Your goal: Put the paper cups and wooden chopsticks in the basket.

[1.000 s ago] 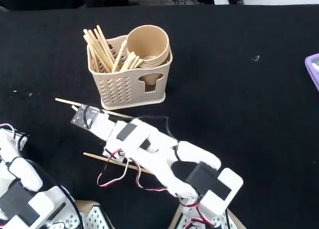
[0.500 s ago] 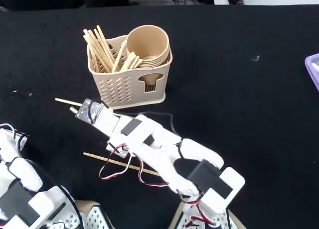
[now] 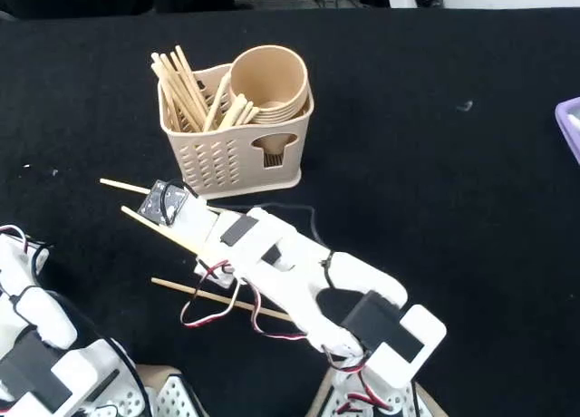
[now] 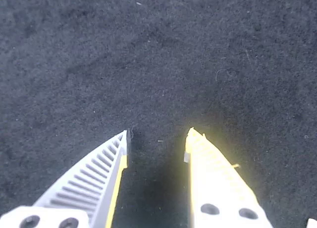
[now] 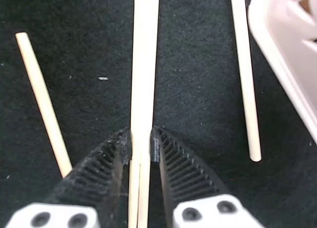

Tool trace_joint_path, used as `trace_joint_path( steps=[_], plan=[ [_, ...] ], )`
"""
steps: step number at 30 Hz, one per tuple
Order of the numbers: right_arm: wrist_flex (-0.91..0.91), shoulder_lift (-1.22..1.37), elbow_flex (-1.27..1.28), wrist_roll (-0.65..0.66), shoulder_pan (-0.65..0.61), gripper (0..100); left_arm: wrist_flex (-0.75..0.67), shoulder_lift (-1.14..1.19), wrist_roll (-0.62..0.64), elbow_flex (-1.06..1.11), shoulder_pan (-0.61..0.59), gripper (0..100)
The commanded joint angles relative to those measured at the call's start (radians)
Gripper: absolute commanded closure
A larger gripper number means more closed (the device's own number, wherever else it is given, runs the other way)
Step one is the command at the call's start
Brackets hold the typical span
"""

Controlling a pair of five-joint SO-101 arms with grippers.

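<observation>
Black table (image 3: 471, 254); right gripper (image 5: 141, 134) tight around paired chopsticks (image 5: 144, 64)

The white right arm (image 3: 281, 267) is lying stretched low at a slant, its dark toothed claw (image 5: 141, 139) pinching a pair of pale wooden chopsticks (image 5: 143, 64) between nearly closed jaws. The white left arm (image 3: 36, 335) is sitting folded back, its yellow-edged claw (image 4: 157, 134) hanging with jaws parted, gripping nothing.
</observation>
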Motion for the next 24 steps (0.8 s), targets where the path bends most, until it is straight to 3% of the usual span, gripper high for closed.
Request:
trace_joint_path(
  steps=[1,4,11,15,24],
  plan=[
    [0.068,-0.002,-0.056,0.003,0.008,85.0,-0.002,-0.017,0.009,-0.056,-0.001,81],
    [0.097,0.022,-0.068,0.008,0.003,80.0,-0.002,-0.017,0.009,-0.056,-0.001,81],
    [0.215,0.125,-0.177,0.011,-0.023,86.7,-0.002,-0.017,0.009,-0.056,-0.001,81],
    [0.21,0.128,-0.182,0.011,-0.041,99.4,-0.002,-0.017,0.009,-0.056,-0.001,81],
    [0.203,-0.096,-0.096,0.008,-0.003,98.8,0.0,-0.017,0.009,-0.056,-0.001,81]
  ],
)
